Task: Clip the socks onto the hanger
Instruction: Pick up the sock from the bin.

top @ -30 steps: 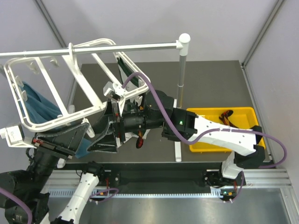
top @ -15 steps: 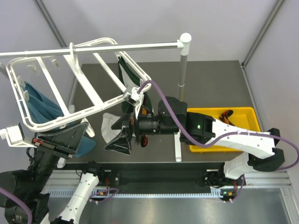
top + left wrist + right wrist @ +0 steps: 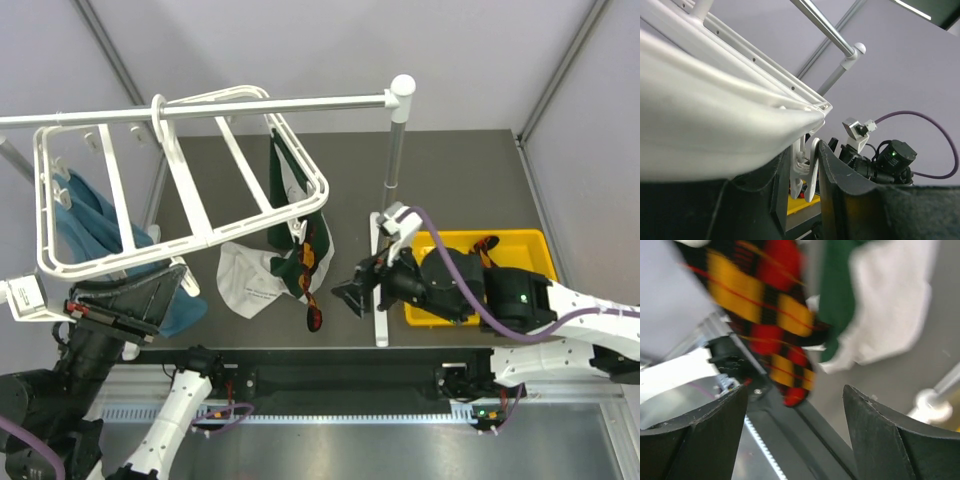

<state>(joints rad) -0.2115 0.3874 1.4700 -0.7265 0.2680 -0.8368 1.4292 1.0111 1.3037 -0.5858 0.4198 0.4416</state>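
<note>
No legible text anywhere.

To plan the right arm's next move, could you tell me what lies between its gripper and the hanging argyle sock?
Only bare dark table, as the top view shows, separates the right gripper from the argyle sock.

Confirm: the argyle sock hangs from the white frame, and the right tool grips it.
Wrong on the grip. The argyle sock hangs from the white frame, but the right tool is open and apart from it; the right wrist view shows this.
</note>
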